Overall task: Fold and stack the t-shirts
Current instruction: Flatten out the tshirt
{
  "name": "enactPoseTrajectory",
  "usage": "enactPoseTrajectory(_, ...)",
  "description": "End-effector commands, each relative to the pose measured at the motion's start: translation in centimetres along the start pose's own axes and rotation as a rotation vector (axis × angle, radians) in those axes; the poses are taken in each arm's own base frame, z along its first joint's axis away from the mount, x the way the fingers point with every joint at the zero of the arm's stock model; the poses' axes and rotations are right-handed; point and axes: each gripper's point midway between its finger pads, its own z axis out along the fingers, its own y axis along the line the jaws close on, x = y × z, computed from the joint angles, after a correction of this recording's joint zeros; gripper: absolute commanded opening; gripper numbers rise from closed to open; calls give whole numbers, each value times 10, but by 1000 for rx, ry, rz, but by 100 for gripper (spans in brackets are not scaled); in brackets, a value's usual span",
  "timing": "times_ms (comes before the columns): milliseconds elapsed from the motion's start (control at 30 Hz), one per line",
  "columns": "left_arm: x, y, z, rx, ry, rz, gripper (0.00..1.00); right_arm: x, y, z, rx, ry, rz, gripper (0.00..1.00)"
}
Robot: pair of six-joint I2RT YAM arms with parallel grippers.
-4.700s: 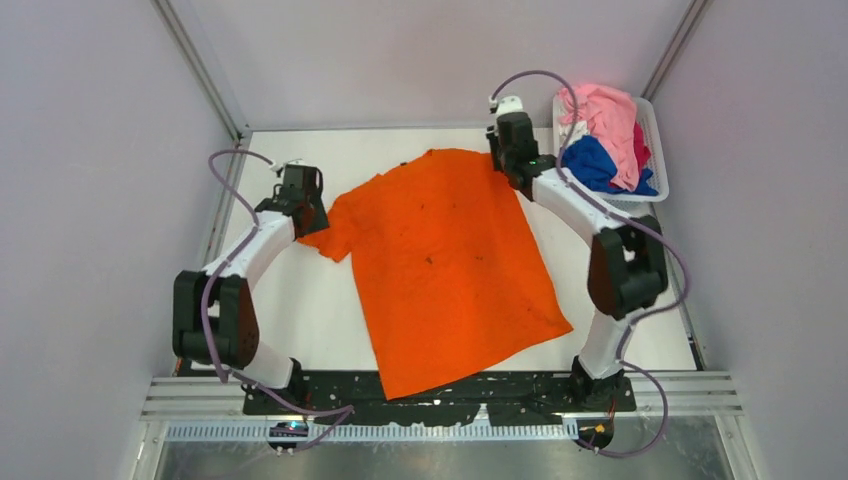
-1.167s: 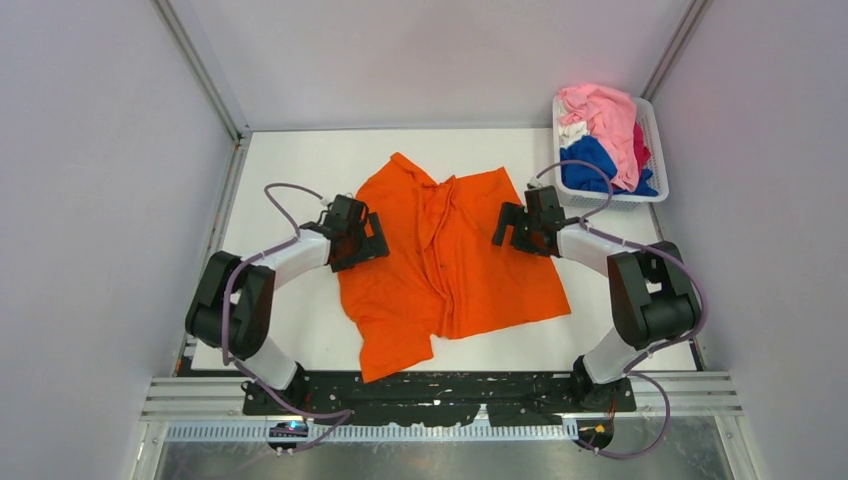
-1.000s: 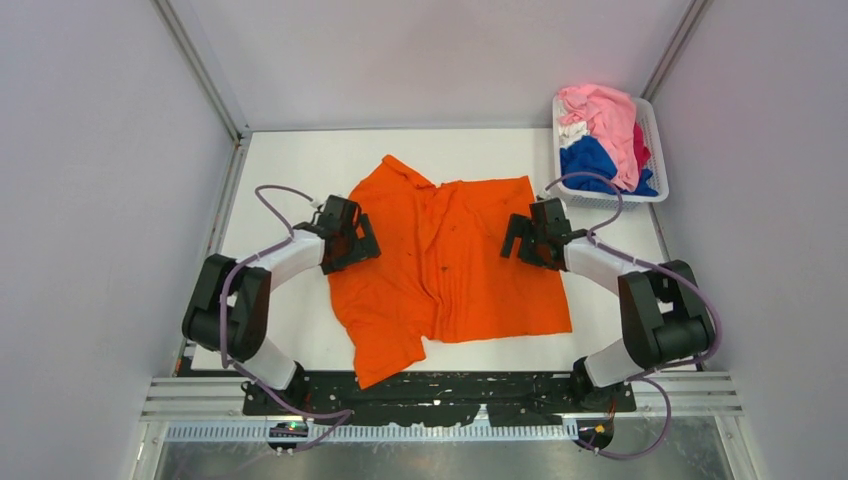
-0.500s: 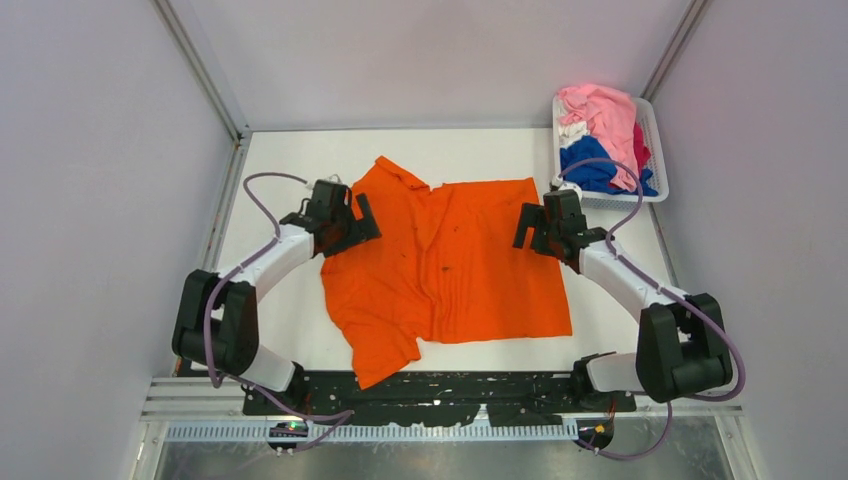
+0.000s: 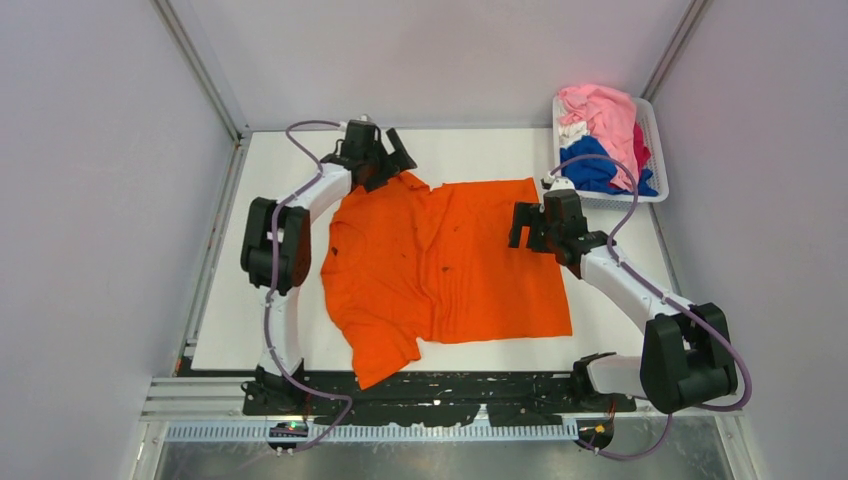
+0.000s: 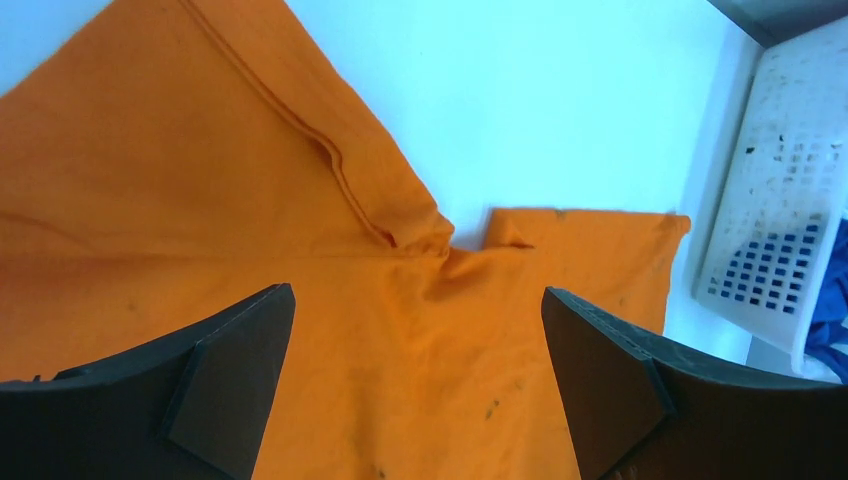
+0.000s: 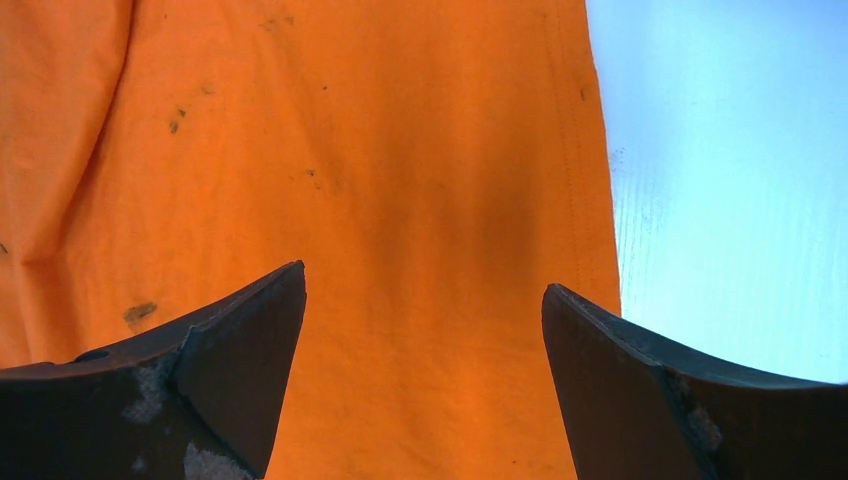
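Black left tool [image 6: 418,295] spread wide, gripping nothing, poised over the rumpled far edge of the orange t-shirt [image 5: 440,270]. Right tool [image 7: 424,280] equally wide, empty, above the shirt's right edge. Shirt spread mostly flat mid-bench [image 5: 480,150]. Pink t-shirt [image 5: 600,112] and blue t-shirt [image 5: 590,165] heaped in white basket [image 5: 652,120], far right corner.

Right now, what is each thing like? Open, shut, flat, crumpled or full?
orange t-shirt: lying on the table, wrinkled, not neatly folded.
left gripper: open, empty, over the shirt's far edge.
right gripper: open, empty, over the shirt's right edge.
basket: upright, full.
other shirts: crumpled in a heap inside the basket, unfolded.
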Motion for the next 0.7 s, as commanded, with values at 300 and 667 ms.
enactPoseTrajectory(300, -8, -9, 58, 41, 2, -177, 99, -10, -12, -6, 63, -44, -27, 95)
enactPoseTrajectory(667, -19, -22, 78, 115, -83, -252, 99, -9, -18, -6, 94, -50, -32, 95)
